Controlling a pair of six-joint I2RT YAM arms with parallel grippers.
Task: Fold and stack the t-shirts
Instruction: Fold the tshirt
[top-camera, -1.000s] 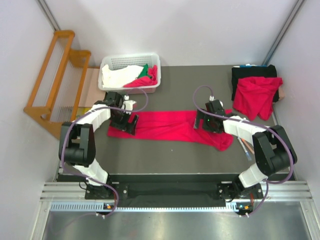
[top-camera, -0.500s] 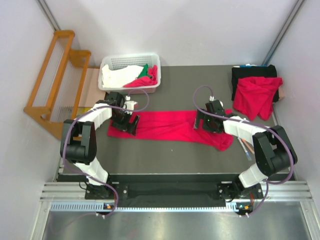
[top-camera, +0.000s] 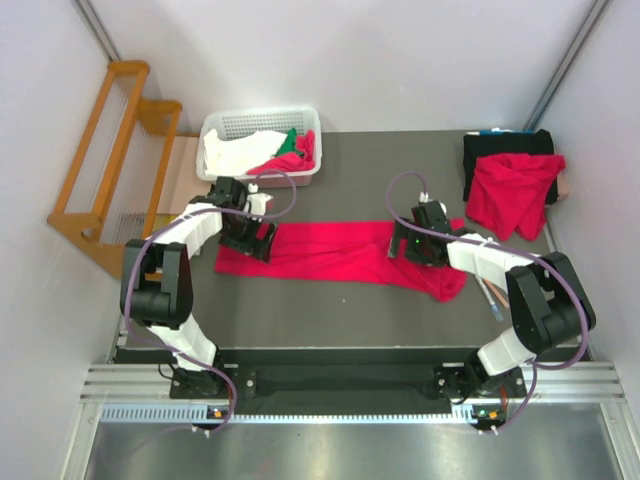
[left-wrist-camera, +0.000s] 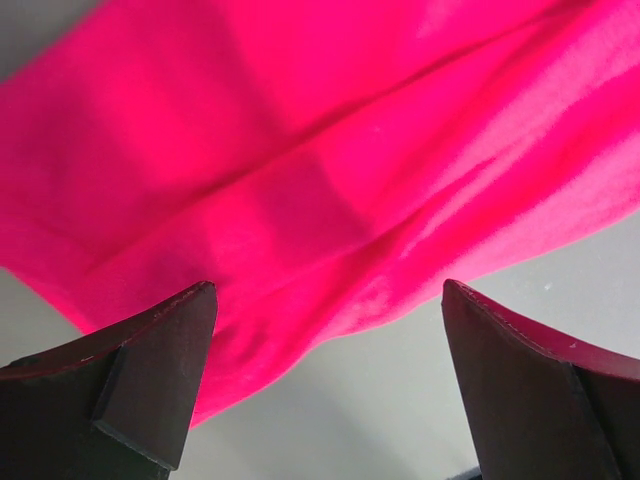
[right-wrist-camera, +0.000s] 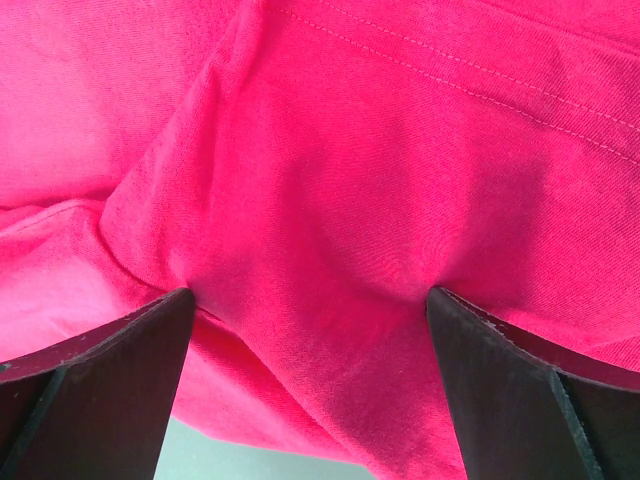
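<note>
- Two t-shirts on the table: flat t-shirt (top-camera: 330, 252) across the middle, crumpled t-shirt (top-camera: 512, 192) at the far right corner.
- Soft, light, limp, so pinch hems or corners.
- Spread over the cloth, pinching nothing: left fingers (left-wrist-camera: 150, 380), right fingers (right-wrist-camera: 100, 380).

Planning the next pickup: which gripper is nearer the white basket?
Left. The left gripper is over the left end of the spread t-shirt, just before the basket; the right gripper is over its right end.

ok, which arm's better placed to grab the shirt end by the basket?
Left. The left gripper, open, hangs over that t-shirt end, near the basket; the right gripper is over the opposite end.
</note>
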